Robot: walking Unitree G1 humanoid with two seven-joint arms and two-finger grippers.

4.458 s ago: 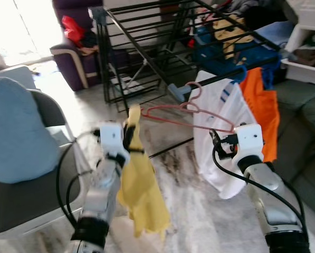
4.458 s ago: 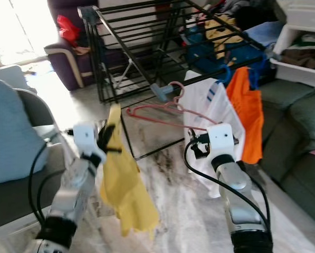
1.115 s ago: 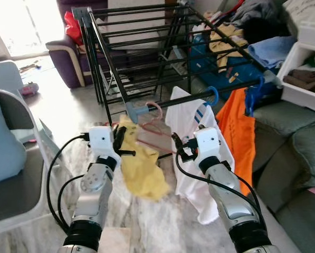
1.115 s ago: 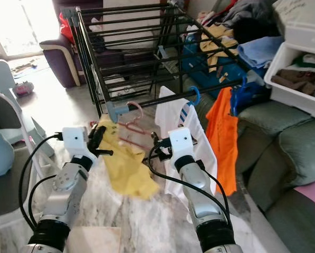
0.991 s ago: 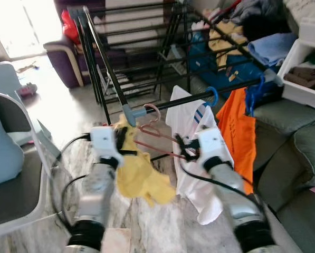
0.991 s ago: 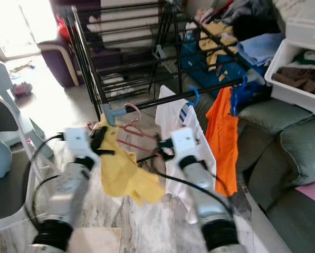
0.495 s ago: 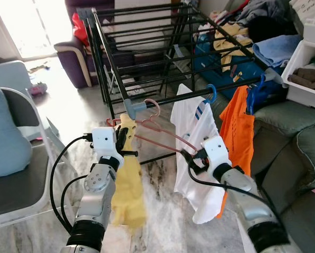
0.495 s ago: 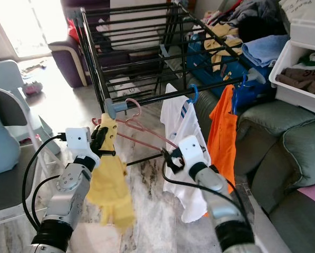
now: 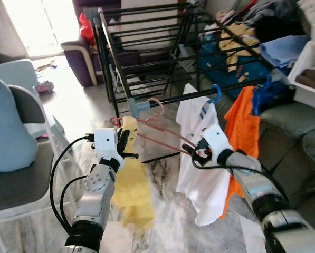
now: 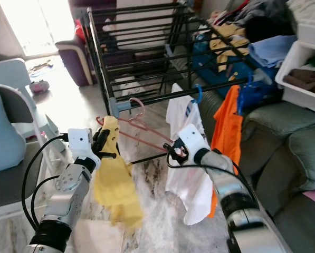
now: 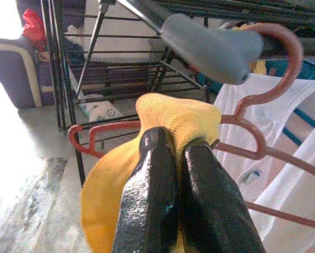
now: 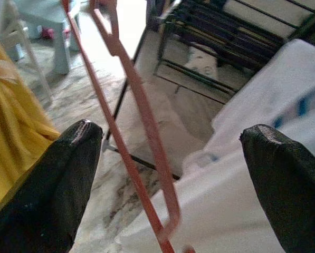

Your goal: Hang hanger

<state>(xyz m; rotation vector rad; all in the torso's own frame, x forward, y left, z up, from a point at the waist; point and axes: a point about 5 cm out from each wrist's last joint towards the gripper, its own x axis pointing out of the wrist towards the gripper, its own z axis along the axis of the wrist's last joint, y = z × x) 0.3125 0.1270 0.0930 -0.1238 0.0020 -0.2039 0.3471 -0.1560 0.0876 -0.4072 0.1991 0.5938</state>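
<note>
Right hand (image 12: 168,174) now let go, fingers spread beside thin pink hanger (image 9: 162,132); left hand (image 11: 175,153) pinches knitted yellow cloth (image 9: 130,190).

The drying rack (image 9: 146,47) is black metal tube with a dull sheen, its rail end capped in smooth grey plastic (image 11: 210,47). The pink hanger (image 9: 157,132) looks like thin, smooth coated wire. The yellow garment (image 9: 131,195) is soft, matt knitted cloth, its weave visible in the left wrist view. The left end effector (image 11: 170,163) has glossy black fingers (image 11: 146,211). The white shirt (image 9: 204,179) and orange garment (image 9: 241,132) are matt cloth. The floor (image 9: 168,226) is polished, veined stone.
</note>
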